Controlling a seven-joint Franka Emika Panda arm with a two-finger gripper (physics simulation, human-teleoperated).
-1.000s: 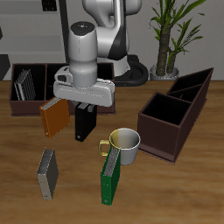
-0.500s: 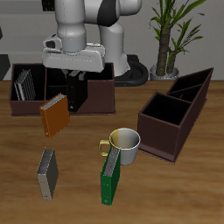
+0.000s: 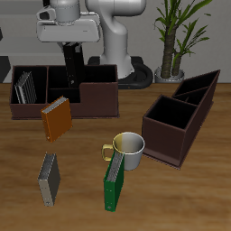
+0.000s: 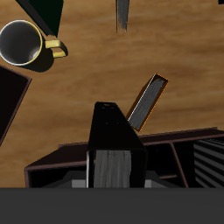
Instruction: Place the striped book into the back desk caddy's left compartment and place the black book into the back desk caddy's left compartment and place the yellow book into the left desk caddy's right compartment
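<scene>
**Friend:** What big things can you see?

**Me:** I see the table [image 3: 185,203]. The back caddy [image 3: 95,97] is at the upper left of the frame. The left caddy [image 3: 171,135] is at the right.

**Friend:** What is your gripper [image 3: 70,47] doing?

**Me:** It is up high, pinching the top of the black book [image 3: 72,74]. The book hangs straight down over the back caddy. Its low end is at the caddy's rim. I cannot tell if it is inside.

**Friend:** And the other books?

**Me:** The striped book [image 3: 27,86] stands in the back caddy, at its end by the frame's left edge. The yellow book [image 3: 56,119] stands on the table just in front of that caddy. A green book [image 3: 113,185] stands by a mug [image 3: 129,148] in the middle. A grey book [image 3: 49,178] stands at the lower left.
</scene>
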